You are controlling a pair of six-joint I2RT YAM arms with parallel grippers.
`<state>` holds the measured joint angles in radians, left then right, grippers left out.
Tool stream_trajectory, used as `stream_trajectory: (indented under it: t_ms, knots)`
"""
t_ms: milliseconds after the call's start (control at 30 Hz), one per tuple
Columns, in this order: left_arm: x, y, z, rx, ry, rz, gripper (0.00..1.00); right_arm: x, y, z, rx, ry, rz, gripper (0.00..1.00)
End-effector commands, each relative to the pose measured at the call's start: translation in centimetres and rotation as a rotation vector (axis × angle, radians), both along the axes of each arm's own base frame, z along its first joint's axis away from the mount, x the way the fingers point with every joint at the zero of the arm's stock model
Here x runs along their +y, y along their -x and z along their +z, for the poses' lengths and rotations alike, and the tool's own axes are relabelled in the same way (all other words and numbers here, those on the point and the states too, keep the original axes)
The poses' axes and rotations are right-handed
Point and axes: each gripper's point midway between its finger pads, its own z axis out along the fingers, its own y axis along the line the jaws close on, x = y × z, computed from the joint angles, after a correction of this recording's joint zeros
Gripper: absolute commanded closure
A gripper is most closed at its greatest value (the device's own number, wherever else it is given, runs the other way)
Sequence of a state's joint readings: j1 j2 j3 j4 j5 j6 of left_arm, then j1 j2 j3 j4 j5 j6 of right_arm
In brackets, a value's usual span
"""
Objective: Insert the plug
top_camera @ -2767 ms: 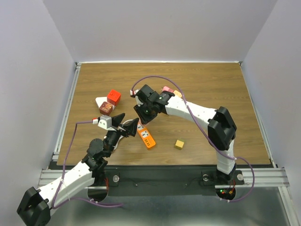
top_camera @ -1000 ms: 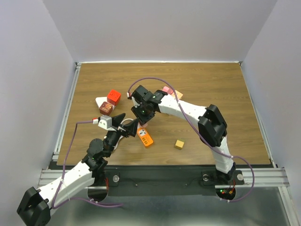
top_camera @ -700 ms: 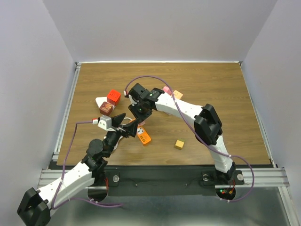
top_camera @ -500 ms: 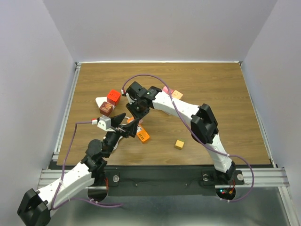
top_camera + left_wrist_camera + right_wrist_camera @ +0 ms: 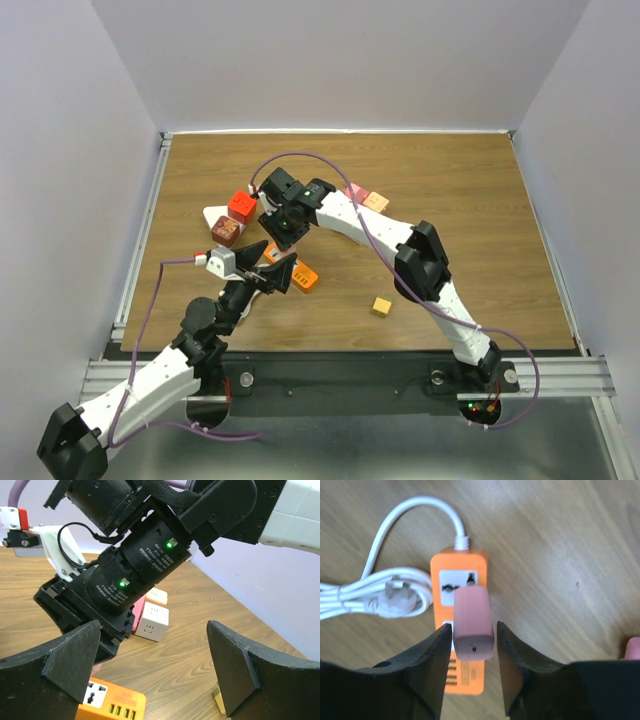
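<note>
Right hand (image 5: 474, 630) is over the orange power strip (image 5: 460, 575), and the pink plug (image 5: 473, 622) stands upright on the strip's face, between the two fingers. The plug's body covers the middle outlet, just past the socket nearest the cord end. The fingers sit close against both of its flanks; whether they are pinching it or are a hair clear, I cannot tell. Holding it square from above makes sense, since the pins have to go straight down into the strip. I'd judge it seated or very nearly so, but the pins are hidden.

Left hand (image 5: 152, 630) hangs high over the strip's USB end with its fingers spread wide and nothing in them. It is too high there to steady the strip if it slides. The white cord (image 5: 395, 597) lies coiled beside the strip on the tabletop (image 5: 560, 555), clear of the outlet. The risk now is that a tilted plug lifts the light strip with it.
</note>
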<state>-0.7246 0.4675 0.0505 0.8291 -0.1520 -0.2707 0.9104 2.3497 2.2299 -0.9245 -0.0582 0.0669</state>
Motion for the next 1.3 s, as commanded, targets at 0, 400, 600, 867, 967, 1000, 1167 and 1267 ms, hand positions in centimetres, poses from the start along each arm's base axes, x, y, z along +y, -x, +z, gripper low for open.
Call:
stream_trajectory:
  t_ms: [0,400,600,867,967,1000,1167,1267]
  knots:
    - [0.1,0.2,-0.9,-0.004,-0.001,-0.005,0.01,0.6,-0.7,0.6,-0.042,-0.009,0.017,0.51]
    - [0.1,0.1,-0.8,-0.003,-0.003,-0.002,0.01,1.1,-1.0,2.3,-0.068,-0.047,0.042,0.41]
    - [0.0,0.0,-1.0,0.004,-0.010,-0.001,0.01,1.1,-0.7,3.0,-0.067,-0.060,0.044,0.41]
    - [0.0,0.0,-1.0,0.004,-0.013,-0.001,0.01,0.2,-0.1,4.1,-0.078,-0.075,0.030,0.31]
    - [0.0,-0.1,-0.9,0.003,-0.015,0.000,0.01,0.0,-0.1,4.1,-0.082,-0.076,0.025,0.29]
    - [0.0,-0.1,-0.9,0.001,-0.014,0.000,0.01,0.0,-0.1,4.0,-0.081,-0.073,0.026,0.28]
    - [0.0,-0.1,-1.0,0.004,-0.015,0.003,0.01,0.0,0.1,3.7,-0.075,-0.072,0.028,0.31]
    - [0.0,-0.1,-1.0,0.004,-0.015,0.004,0.01,0.1,0.2,3.6,-0.069,-0.077,0.037,0.38]
